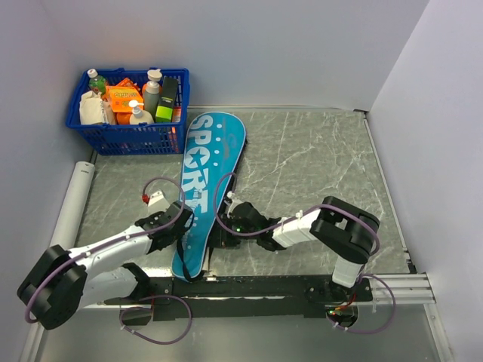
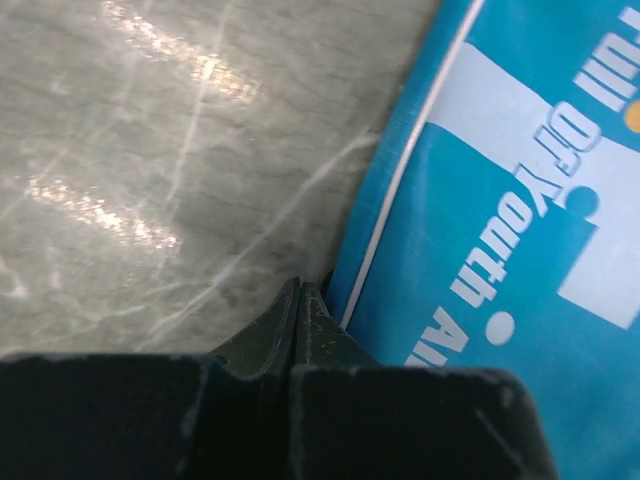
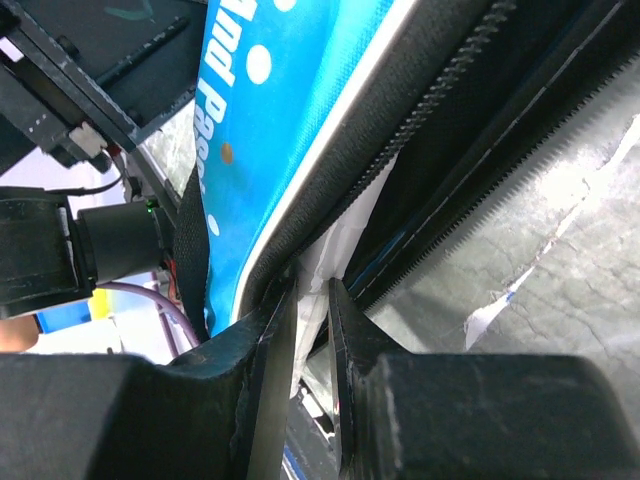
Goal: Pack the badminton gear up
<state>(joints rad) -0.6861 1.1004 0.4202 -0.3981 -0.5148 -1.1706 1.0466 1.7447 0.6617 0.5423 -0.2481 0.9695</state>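
Top external view shows the long teal racket-shaped fabric bag, printed "SPORT" and "Full Of Youth", lying slantwise on the grey marble table between my arms. My left gripper is clenched at the bag's left edge, probably to steady it. My right gripper stands narrow around a white piece at the open zip, though I cannot tell whether it grips.

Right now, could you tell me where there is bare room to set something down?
The widest bare patch is the table right of the bag, out to the right wall. A smaller one lies nearer than the basket, left of the bag. Crowded: the bag's near end, between left gripper and right gripper.
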